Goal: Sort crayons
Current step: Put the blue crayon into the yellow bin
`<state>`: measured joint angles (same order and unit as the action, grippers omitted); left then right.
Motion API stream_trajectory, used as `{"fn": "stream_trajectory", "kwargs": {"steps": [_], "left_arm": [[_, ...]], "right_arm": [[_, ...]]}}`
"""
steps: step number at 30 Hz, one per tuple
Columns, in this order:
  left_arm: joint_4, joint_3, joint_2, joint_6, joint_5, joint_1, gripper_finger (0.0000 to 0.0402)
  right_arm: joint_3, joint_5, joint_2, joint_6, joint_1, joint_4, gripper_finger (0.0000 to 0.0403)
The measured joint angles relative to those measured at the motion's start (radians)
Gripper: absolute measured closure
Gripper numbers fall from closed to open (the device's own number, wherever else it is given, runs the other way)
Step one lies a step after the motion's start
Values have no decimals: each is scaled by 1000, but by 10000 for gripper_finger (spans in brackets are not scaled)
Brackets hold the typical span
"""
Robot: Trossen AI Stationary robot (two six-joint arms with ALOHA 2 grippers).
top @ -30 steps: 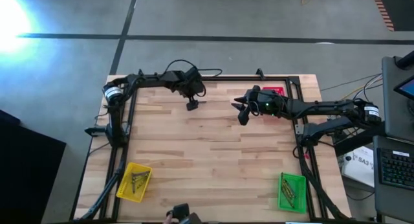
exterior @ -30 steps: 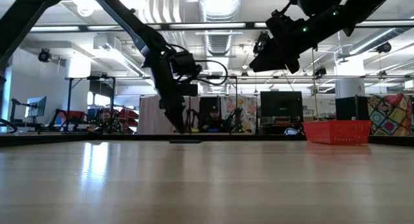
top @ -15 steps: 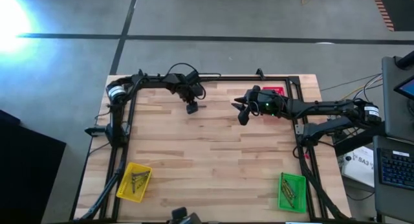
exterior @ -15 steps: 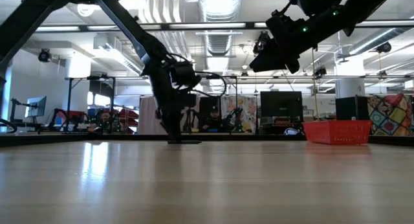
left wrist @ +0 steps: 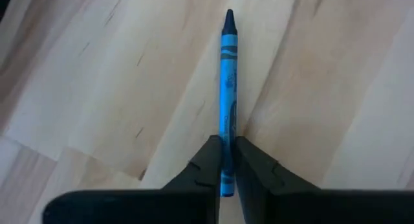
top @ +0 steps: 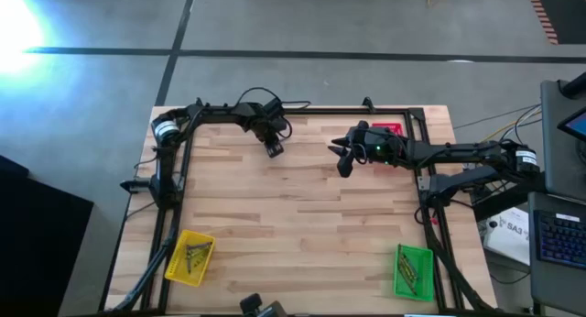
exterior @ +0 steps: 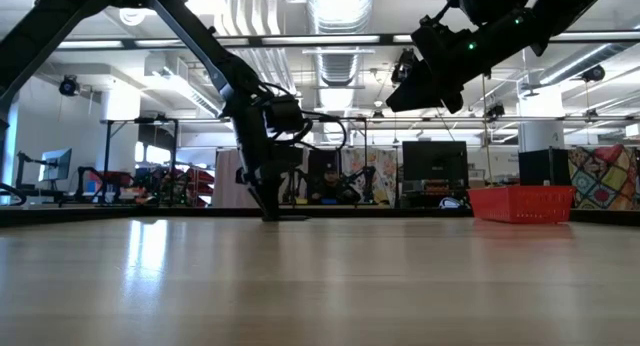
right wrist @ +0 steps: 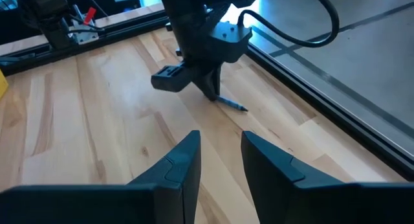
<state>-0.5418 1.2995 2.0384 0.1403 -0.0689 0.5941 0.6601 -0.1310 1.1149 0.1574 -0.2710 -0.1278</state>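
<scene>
Blue crayon [left wrist: 228, 88] is being pinched flat on the counter [top: 302, 216] near its far edge by the left gripper [left wrist: 224, 160]'s narrow fingers, for lifting, while the right gripper [right wrist: 218, 160] is being held apart, fingers parted.

Blue crayon [left wrist: 228, 88], black-tipped; trays seemingly red, yellow, green

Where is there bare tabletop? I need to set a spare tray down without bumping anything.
The wide middle between the yellow tray and the green tray is bare. The far edge is crowded: the left gripper pinches a blue crayon there, and the right gripper hovers beside the red tray.
</scene>
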Motion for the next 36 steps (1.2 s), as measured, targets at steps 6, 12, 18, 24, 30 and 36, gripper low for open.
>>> {"fn": "stream_trajectory", "kwargs": {"steps": [6, 12, 18, 24, 30, 36], "left_arm": [[30, -4, -12, -93, 4, -16, 389], [171, -12, -30, -133, -79, -52, 399], [230, -74, -81, -191, -166, -78, 400], [150, -195, -230, -276, -156, -165, 400], [-130, -340, -505, -550, -156, -361, 400], [-389, -434, -803, -981, -159, -627, 400]], "right_arm": [[0, 0, 0, 10, 0, -19, 308], [0, 0, -30, -23, 0, 104, 308], [-2, -2, -174, -18, -5, 284, 303], [-43, 0, -299, 21, 5, 288, 314], [-65, -1, -327, 56, 5, 319, 326], [-63, -1, -327, 56, 5, 296, 328]]}}
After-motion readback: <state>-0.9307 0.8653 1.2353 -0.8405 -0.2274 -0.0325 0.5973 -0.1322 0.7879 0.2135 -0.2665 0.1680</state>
